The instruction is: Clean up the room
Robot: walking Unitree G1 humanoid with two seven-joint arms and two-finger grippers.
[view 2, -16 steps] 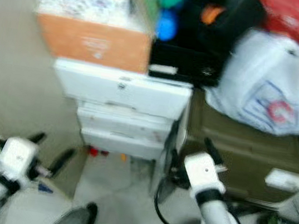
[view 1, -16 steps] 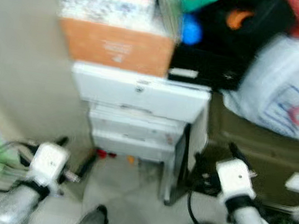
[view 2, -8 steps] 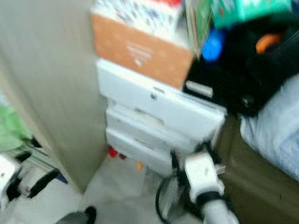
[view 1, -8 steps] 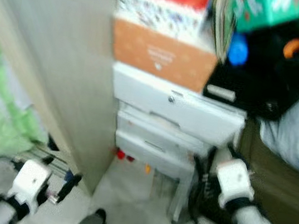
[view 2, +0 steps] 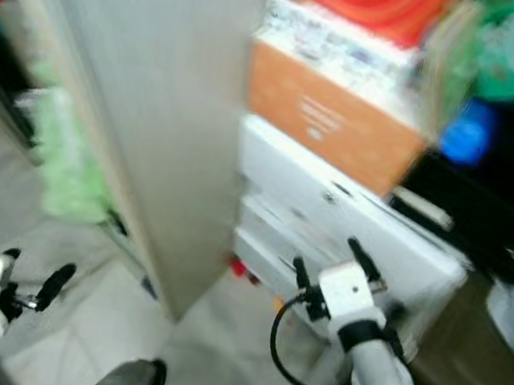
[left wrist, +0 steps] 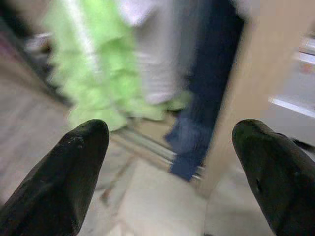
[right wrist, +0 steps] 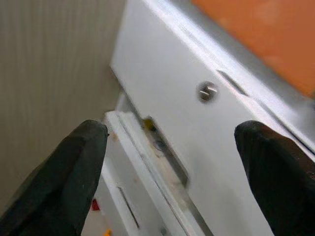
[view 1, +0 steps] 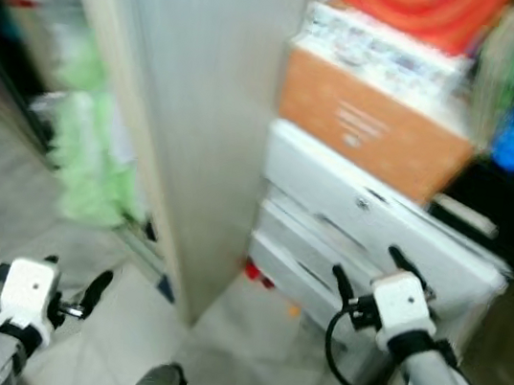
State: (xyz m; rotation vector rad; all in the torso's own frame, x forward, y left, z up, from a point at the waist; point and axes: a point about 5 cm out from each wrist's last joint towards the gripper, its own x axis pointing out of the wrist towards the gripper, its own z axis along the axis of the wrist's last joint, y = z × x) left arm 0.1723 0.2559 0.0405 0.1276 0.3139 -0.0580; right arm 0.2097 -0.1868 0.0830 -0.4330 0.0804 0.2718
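Both arms are held low in front of me and both grippers stand open with nothing in them. My left gripper (view 1: 75, 274) hovers over pale floor tiles; in its wrist view (left wrist: 167, 162) a fluffy green garment (left wrist: 93, 73) and a navy cloth (left wrist: 206, 98) hang past its fingers. My right gripper (view 1: 371, 270) is close in front of a white drawer unit (view 1: 357, 237). The right wrist view (right wrist: 172, 167) looks at a white drawer front (right wrist: 197, 123) with a lock in it. All views but the right wrist one are blurred.
A tall beige panel (view 1: 203, 97) stands between the hanging green clothes (view 1: 89, 148) and the drawers. On top of the drawers are an orange box (view 1: 373, 128), a patterned box and a red round thing (view 1: 421, 4). Small red bits (view 1: 257, 275) lie on the floor.
The whole picture has slid right, so the camera has swung left; the hanging clothes and more floor have come into view. Both grippers have stayed open and empty.
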